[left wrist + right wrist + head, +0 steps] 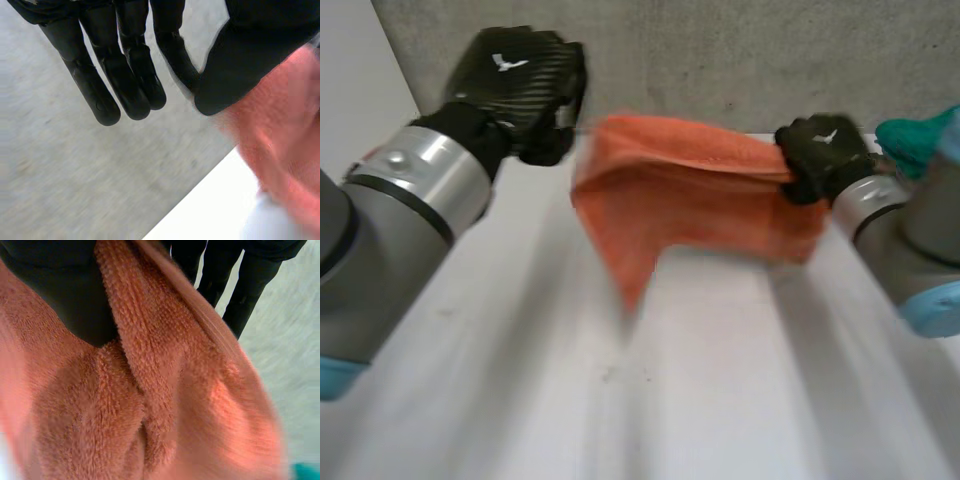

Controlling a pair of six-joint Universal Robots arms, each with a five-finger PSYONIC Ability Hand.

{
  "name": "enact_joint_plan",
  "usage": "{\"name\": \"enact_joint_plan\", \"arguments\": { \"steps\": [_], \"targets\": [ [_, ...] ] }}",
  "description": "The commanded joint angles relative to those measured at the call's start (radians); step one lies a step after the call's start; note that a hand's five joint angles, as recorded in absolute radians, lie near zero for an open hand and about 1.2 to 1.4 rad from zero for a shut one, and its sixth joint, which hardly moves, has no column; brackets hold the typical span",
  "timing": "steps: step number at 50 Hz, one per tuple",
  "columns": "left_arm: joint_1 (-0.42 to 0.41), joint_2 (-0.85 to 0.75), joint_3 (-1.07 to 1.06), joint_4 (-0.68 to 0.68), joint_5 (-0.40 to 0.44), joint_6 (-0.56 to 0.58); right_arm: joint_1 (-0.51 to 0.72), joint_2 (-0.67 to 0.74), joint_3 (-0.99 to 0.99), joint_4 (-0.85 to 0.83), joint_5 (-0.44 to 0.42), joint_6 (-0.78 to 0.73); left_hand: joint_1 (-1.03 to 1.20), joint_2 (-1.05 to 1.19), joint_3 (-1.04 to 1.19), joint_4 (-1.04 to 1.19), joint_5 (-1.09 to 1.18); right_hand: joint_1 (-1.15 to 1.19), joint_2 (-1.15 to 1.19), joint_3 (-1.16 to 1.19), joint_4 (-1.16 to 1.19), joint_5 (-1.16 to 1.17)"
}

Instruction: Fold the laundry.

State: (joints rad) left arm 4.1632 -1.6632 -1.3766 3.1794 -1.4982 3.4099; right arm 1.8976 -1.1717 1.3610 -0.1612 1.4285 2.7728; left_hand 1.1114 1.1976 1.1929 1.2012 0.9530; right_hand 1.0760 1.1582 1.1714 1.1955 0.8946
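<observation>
An orange towel (700, 190) hangs in the air over the white table (620, 400), held only by my right hand, with one corner drooping toward the table. My right hand (825, 155) is shut on the towel's right end; in its wrist view the orange towel (165, 390) is pinched between the thumb and straight fingers (245, 295). My left hand (520, 80) is raised at the towel's upper left corner. In its wrist view the fingers (125, 80) are nearly straight and the orange towel (285, 125) runs off from beside the thumb, not held.
A teal cloth (920, 140) lies at the table's far right, behind my right arm, and its edge (305, 472) appears past the towel. A grey wall stands beyond the table's far edge (200, 200).
</observation>
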Motion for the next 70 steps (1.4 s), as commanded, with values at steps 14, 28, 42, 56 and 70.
{"name": "enact_joint_plan", "arguments": {
  "steps": [14,28,42,56,70],
  "targets": [
    [0.06,-0.417,-0.016,0.076,-0.007,0.032,0.15,0.159,-0.031,0.198,0.059,-0.131,-0.233,-0.319,-0.314,-0.322,-0.249,0.32,0.238,0.225,0.201,0.327],
    [0.069,-0.343,-0.177,0.091,-0.004,-0.159,0.167,-0.067,-0.089,0.193,0.087,0.089,-0.937,-1.023,-1.018,-1.027,-0.953,0.32,0.238,0.225,0.201,0.327],
    [-0.011,-0.424,-0.208,0.261,0.085,-0.317,0.232,-0.19,-0.103,0.198,0.061,0.274,-0.937,-1.023,-1.018,-1.027,-0.953,0.32,0.238,0.225,0.201,0.327],
    [-0.043,-0.514,-0.107,0.249,0.076,-0.718,0.261,-0.197,-0.073,0.22,0.064,0.32,0.285,0.199,0.203,0.195,0.269,0.32,0.238,0.225,0.201,0.327],
    [0.092,-0.184,-0.219,0.249,0.075,-0.738,0.175,-0.117,-0.036,0.223,0.047,0.251,0.285,0.199,0.203,0.195,0.269,0.32,0.238,0.225,0.201,0.327]
  ]
}}
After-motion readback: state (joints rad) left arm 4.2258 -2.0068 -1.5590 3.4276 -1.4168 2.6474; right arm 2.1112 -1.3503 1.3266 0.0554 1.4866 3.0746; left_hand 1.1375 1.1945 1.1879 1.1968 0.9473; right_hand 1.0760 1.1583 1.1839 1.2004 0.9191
